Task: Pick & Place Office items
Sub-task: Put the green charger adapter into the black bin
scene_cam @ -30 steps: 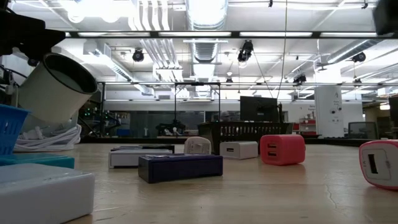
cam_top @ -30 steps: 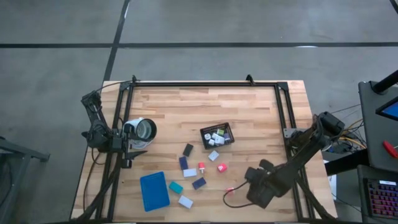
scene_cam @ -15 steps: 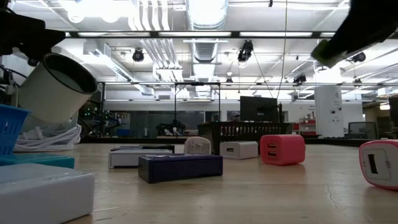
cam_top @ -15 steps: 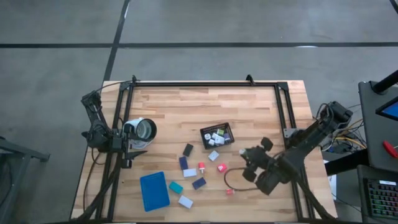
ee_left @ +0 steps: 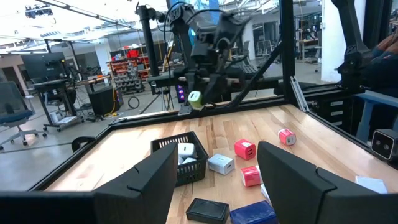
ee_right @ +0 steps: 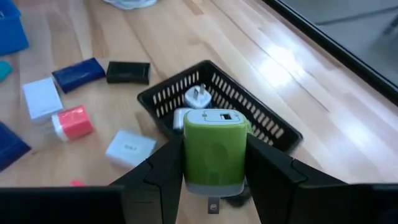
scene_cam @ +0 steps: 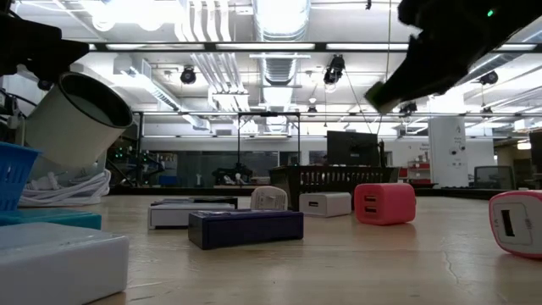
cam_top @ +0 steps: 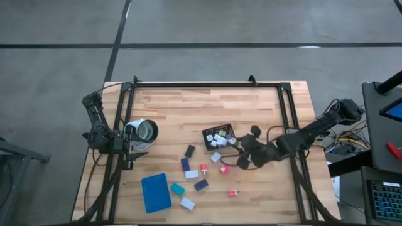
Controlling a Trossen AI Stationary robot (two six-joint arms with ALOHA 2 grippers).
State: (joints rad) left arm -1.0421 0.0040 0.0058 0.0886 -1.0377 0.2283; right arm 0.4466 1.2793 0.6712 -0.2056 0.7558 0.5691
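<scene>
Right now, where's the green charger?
Green charger is held in the right end effector, above the black mesh basket near the table's middle in the high view.

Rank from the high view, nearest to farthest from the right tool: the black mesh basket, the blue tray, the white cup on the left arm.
Right tool as reference:
1. Black mesh basket, right beside it.
2. Blue tray, front-left area.
3. White cup, far left edge.

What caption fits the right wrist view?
Right gripper holds a green charger above the black mesh basket, other chargers scattered on the wooden table.
</scene>
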